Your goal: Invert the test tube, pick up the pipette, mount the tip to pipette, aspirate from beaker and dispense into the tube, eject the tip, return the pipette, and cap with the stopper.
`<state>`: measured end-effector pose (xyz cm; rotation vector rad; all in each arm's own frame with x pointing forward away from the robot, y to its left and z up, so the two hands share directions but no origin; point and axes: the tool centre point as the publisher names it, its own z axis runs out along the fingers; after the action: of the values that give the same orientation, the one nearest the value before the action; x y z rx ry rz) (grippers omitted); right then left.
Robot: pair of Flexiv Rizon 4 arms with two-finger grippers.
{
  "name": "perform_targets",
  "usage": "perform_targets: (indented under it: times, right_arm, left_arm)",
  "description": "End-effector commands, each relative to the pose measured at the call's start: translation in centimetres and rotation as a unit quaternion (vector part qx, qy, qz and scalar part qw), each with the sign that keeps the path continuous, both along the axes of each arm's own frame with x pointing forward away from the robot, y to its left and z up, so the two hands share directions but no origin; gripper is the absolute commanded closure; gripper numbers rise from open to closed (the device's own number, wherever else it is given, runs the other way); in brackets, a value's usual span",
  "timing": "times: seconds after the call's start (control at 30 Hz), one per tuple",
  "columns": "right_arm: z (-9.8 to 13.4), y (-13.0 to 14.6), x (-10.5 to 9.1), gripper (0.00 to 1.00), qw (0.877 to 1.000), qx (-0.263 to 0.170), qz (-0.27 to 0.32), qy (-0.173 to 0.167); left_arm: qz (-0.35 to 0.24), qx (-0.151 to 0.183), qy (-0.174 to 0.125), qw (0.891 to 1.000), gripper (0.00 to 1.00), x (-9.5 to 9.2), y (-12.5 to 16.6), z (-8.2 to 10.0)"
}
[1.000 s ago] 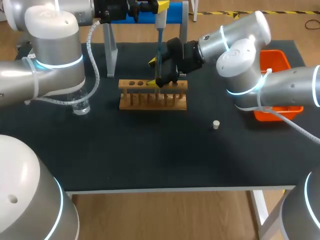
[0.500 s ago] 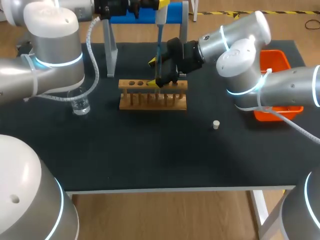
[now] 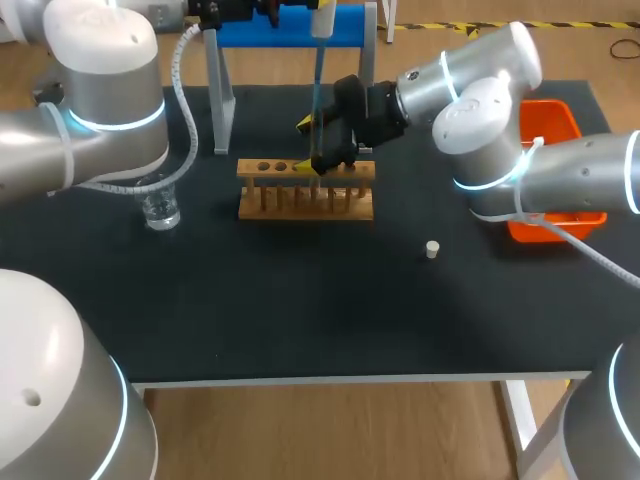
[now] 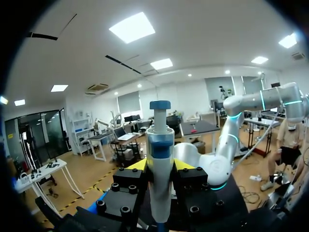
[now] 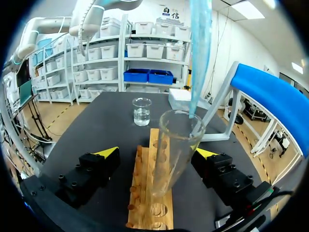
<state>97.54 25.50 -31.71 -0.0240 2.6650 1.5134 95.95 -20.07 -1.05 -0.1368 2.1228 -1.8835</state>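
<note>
Right wrist view sets the test tube [image 5: 174, 154] leaning in the wooden rack [image 5: 150, 208], between the spread fingers of the right gripper [image 5: 157, 152]; one finger sits just beside the glass and the other stands apart, so nothing is clamped. The blue tip [image 5: 199, 48] dips into the tube's mouth, which I read as the dispensing step. The left gripper [image 4: 160, 166] pinches the pipette [image 4: 160, 137] from both sides. Next probably comes a straight lift clear of the glass, then ejecting the tip.

Head camera looks down from behind on the whole surface [image 3: 300, 310]. Right wrist, close, shares rack [image 3: 290, 212] and beaker [image 3: 160, 210]; left wrist faces outward.
</note>
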Motion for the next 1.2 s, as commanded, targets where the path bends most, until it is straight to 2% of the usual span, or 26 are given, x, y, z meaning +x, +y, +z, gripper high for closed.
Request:
perform_targets:
  times: [0.03,0.33,0.47,0.63,0.8,0.93,1.07,1.2]
  right_arm:
    - [0.1,-0.1,0.1,0.00,1.000,-0.001,0.001,0.001]
    - [0.1,-0.1,0.1,0.00,1.000,-0.001,0.001,0.001]
    - [0.1,-0.1,0.1,0.00,1.000,-0.001,0.001,0.001]
    - [0.1,-0.1,0.1,0.00,1.000,-0.001,0.001,0.001]
    - [0.1,-0.1,0.1,0.00,1.000,-0.001,0.001,0.001]
    - [0.1,-0.1,0.1,0.00,1.000,-0.001,0.001,0.001]
    - [0.1,-0.1,0.1,0.00,1.000,-0.001,0.001,0.001]
    - [0.1,-0.1,0.1,0.00,1.000,-0.001,0.001,0.001]
  left_arm:
    - [0.003,0.004,-0.003,1.000,1.00,-0.5,0.0,0.8]
    - [0.013,0.012,-0.030,0.999,1.00,-1.9,0.7,3.1]
    - [0.035,0.017,-0.038,0.999,1.00,-2.4,2.6,3.7]
    - [0.077,0.028,-0.042,0.996,1.00,-3.7,6.7,3.7]
    - [0.103,0.031,-0.036,0.994,1.00,-5.5,10.3,2.3]
    - [0.108,0.028,-0.022,0.993,1.00,-7.4,11.9,0.0]
    - [0.096,0.025,-0.006,0.995,1.00,-9.1,12.1,-2.3]
    - [0.065,0.025,0.002,0.998,1.00,-10.6,11.2,-4.3]
